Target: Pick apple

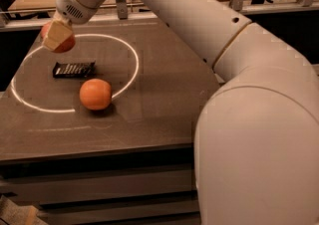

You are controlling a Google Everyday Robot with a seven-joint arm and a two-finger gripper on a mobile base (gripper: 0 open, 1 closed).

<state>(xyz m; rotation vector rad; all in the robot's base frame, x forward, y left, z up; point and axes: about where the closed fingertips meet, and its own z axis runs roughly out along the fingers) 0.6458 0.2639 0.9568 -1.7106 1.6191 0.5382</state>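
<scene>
Far left, at the back corner of the counter (174,94), there's the gripper (57,37), and the jaws are closed on the apple (68,45). A tan finger covers the front of the fruit, with dark red skin showing at its lower right and a sliver at its upper left. So the apple sits squarely between the jaws, with no offset to make up, and being round it has no long axis to line up with. It's well clear of the counter.

Moving right and nearer the camera, a flat black object (74,69) lies inside the white ring (137,59), apart from the apple. Just below it is the orange (94,94), bright and smooth, sitting right by the ring's line and untouched.

Further right, the big white arm (164,0) sweeps down from the top and fills that whole side.

By my read the grasp is made, and the apple is already lifted and being carried. Its path looks safe: the black object and the orange are both well off that line.
</scene>
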